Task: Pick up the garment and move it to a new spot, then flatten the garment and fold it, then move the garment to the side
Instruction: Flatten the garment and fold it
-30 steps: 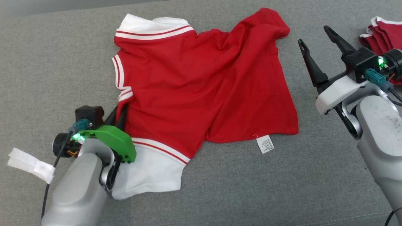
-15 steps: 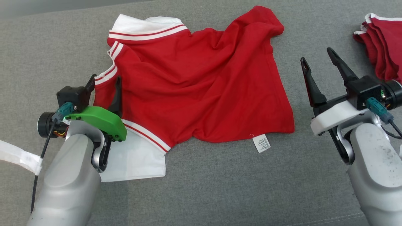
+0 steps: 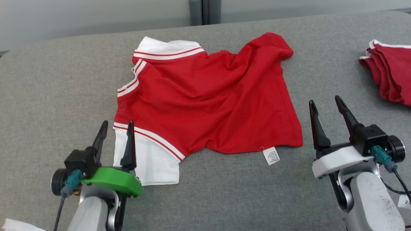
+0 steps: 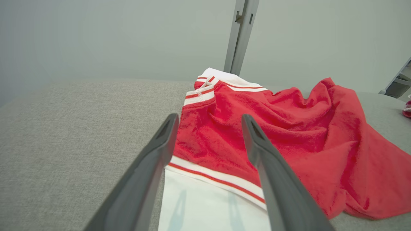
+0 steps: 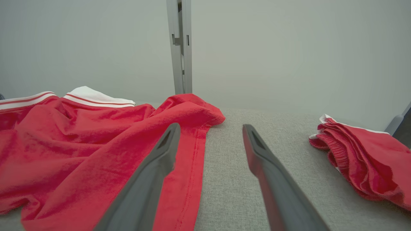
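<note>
Tools on both arms stand spread and grip nothing. The left tool (image 3: 117,124) (image 4: 209,118) hovers over the near left corner of the garment (image 3: 208,106) (image 4: 289,134) (image 5: 80,144). Its fingers straddle the striped band above the white sleeve (image 3: 151,160) without pinching cloth. The right tool (image 3: 324,101) (image 5: 211,126) hangs over bare grey surface (image 3: 48,96), just beside the garment's right edge. The garment, a red shirt with white sleeves and collar, lies rumpled but spread out mid-surface, with a white label (image 3: 271,156) poking from its near hem. A second red pile (image 3: 391,73) (image 5: 362,154) lies well apart at the far right.
</note>
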Controlling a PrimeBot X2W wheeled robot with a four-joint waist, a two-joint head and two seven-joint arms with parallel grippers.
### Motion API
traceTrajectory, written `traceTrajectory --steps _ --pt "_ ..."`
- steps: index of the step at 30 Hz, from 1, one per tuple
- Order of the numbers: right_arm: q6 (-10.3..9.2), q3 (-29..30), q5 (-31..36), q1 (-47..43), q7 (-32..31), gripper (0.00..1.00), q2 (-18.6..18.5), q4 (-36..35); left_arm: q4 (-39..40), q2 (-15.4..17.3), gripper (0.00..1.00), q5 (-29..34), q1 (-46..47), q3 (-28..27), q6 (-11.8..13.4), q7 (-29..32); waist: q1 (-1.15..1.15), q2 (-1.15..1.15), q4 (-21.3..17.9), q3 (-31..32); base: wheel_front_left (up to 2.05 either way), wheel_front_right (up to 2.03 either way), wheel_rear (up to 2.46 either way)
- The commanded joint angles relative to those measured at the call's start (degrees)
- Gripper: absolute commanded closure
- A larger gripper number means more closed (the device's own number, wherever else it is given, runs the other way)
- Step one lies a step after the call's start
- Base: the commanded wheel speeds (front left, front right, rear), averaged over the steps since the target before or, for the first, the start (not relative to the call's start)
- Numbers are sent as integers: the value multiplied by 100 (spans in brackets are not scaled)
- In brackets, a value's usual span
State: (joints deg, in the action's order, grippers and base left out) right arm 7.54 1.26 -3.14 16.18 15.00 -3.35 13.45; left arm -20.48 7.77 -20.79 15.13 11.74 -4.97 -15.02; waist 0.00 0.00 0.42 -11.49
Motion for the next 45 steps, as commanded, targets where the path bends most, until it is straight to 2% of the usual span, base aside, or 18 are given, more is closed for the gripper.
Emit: traceTrajectory --steps 1,15,38,42,45 --pt "-12 51 61 -199 23 0 3 -32 75 -51 0 101 -236 -12 -16 -17 0 0 133 354 0 0 0" --pt "-12 126 -655 -1153 23 0 36 -54 450 -396 0 79 -1373 -169 17 -17 0 0 215 1120 0 0 0" --pt "-12 -43 -733 -1254 23 0 35 146 452 -462 0 215 -1563 -225 14 -17 0 0 283 1245 0 0 0" --pt "-12 -46 -732 -1274 23 0 35 171 309 -462 0 220 -1546 -209 39 -5 0 0 290 1245 0 0 0" --pt "-12 -75 -709 -1276 23 0 36 216 8 -390 0 240 -1418 -127 24 263 0 0 279 1229 0 0 0"
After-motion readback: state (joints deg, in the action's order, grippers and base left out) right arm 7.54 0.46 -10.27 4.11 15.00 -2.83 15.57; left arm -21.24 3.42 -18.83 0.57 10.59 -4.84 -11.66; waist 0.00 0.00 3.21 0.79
